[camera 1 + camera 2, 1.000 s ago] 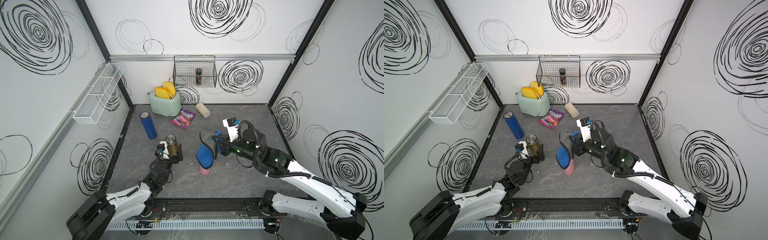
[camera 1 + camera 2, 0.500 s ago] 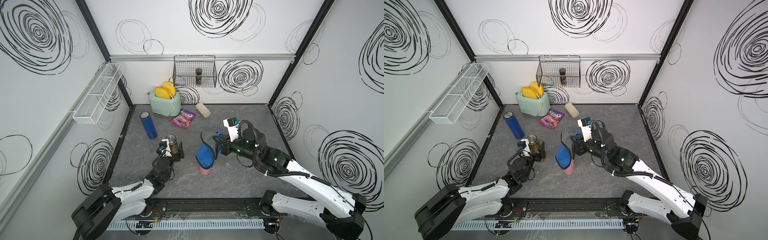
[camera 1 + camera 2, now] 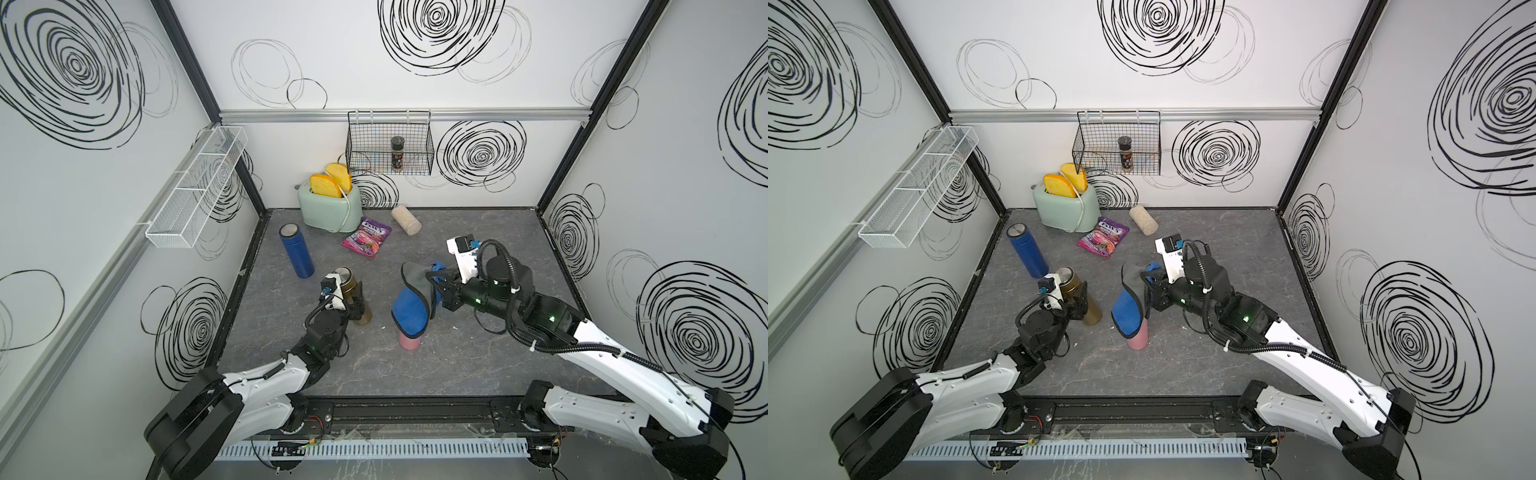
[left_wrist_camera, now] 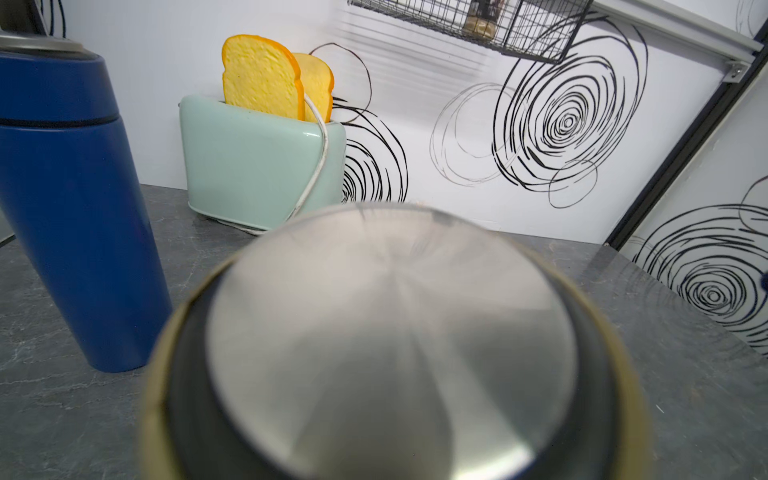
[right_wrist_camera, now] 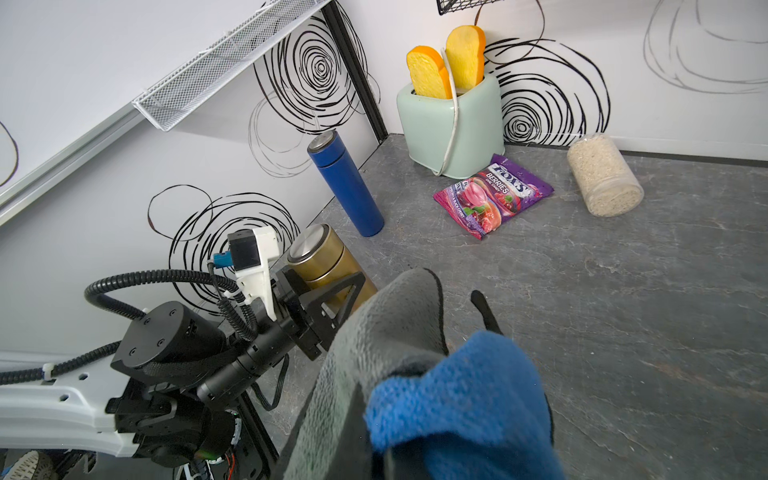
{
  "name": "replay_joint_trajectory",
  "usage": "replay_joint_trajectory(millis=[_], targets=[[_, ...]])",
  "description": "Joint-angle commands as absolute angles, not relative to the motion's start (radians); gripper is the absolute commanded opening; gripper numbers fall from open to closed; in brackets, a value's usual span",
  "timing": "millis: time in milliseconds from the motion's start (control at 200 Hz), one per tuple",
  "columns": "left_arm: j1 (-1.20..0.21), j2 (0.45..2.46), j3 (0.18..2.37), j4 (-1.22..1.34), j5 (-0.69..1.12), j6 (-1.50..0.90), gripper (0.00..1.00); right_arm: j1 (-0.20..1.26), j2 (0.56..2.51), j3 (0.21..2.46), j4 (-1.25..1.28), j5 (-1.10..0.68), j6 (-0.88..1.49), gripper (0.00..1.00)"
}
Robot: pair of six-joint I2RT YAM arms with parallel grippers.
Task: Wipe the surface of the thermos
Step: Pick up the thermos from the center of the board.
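Note:
A gold thermos (image 3: 360, 316) with a steel lid stands at the left of the grey floor in both top views, also (image 3: 1091, 312). My left gripper (image 3: 354, 296) is shut on its body, with black fingers (image 5: 332, 297) on either side of it. The thermos lid (image 4: 390, 332) fills the left wrist view and hides the jaws. My right gripper (image 3: 439, 287) is shut on a blue and grey cloth (image 3: 410, 312), which hangs to the right of the thermos, apart from it. The cloth (image 5: 457, 382) covers the right jaws in the right wrist view.
A pink cylinder (image 3: 409, 343) stands under the hanging cloth. A blue thermos (image 3: 296, 249) stands behind the gold one, near the left wall. A mint toaster (image 3: 330, 208), a candy bag (image 3: 365, 240) and a grain jar (image 3: 406, 219) sit at the back. A wire basket (image 3: 390, 149) hangs above.
My left gripper has reached the gold thermos and shut on its body. The right arm and cloth have barely moved.

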State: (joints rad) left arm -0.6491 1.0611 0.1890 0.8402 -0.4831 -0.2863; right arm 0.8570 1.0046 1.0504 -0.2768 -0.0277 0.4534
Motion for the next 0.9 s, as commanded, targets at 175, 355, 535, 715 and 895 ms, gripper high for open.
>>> replay_joint_trajectory(millis=[175,355,535,715,895], targets=[[-0.831,0.754,0.324,0.452,-0.569,-0.136,0.00,0.897,1.099,1.189,-0.205,-0.089,0.447,0.00],[-0.985,0.639,0.384,0.270,-0.681,-0.053,0.00,1.029,1.212,1.280,-0.181,-0.050,0.426,0.00],[-1.136,0.639,0.450,0.198,-0.801,0.068,0.00,1.156,1.311,1.387,-0.180,-0.003,0.396,0.00],[-1.285,0.672,0.493,0.230,-0.985,0.227,0.00,1.184,1.346,1.388,-0.169,-0.013,0.426,0.00],[-1.331,0.619,0.497,0.284,-1.035,0.256,0.00,1.191,1.283,1.287,-0.129,-0.016,0.507,0.00]])
